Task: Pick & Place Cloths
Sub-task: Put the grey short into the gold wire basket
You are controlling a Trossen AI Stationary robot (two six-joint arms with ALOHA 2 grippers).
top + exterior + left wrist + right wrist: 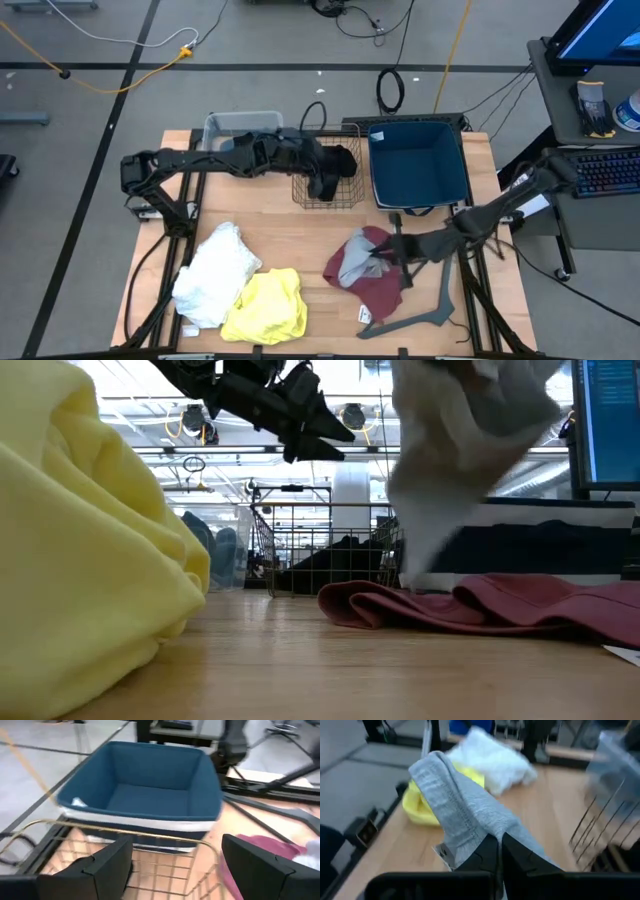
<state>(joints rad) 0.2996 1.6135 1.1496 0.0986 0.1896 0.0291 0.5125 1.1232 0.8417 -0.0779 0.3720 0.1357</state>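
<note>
My right gripper (386,262) (500,845) is shut on a grey cloth (352,264) (465,805) above a maroon cloth (375,290) (480,605) that lies on the table at the near right. A white cloth (213,272) and a yellow cloth (268,306) lie at the near left. My left gripper (343,162) (175,857) is open and empty above the wire basket (326,190), which holds a black cloth (340,558). My right gripper pinches a bunched fold of the grey cloth (479,834) between its two fingers, coming from the table's right and slanting down. The cloth is raised and hangs slack (450,470). Its lower end (420,575) reaches down to the maroon cloth.
A blue fabric bin (418,165) (150,785) stands right of the wire basket at the far side. A grey plastic bin (240,126) stands at the far left. A dark grey hanger (425,310) lies by the maroon cloth near the front edge.
</note>
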